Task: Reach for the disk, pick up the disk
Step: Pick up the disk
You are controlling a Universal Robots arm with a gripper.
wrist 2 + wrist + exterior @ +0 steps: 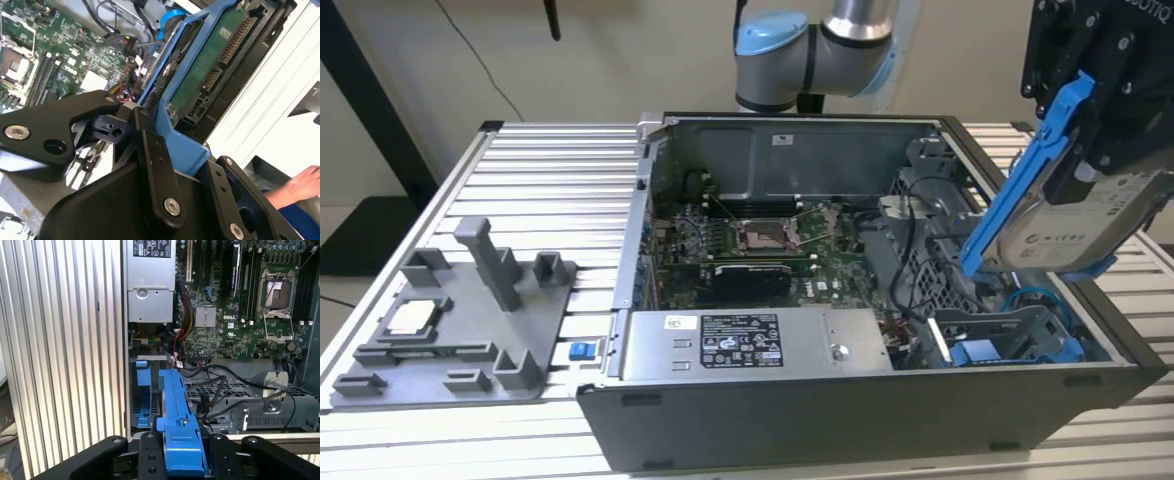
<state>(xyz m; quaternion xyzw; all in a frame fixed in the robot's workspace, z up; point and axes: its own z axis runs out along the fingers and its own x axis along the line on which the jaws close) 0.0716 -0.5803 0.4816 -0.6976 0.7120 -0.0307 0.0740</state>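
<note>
Blue bracket plastic sits clamped between my gripper [175, 460] fingers in the first wrist view, so I have the disk [1067, 215] grasped. In the exterior view it hangs tilted at the right of the frame, lifted clear above the open computer case [854, 400]. Its upper end is covered by the black gripper body, which the frame's top edge cuts off. The second wrist view shows the disk's green circuit board [210, 70] side. A person's hand [300, 187] shows at that frame's lower right edge. Below the disk, loose cables [225, 385] and an empty blue bay [1001, 340] crowd the case's right side. Farther left, a grey fixture tray [454, 330] rests on the ribbed table [547, 160].
</note>
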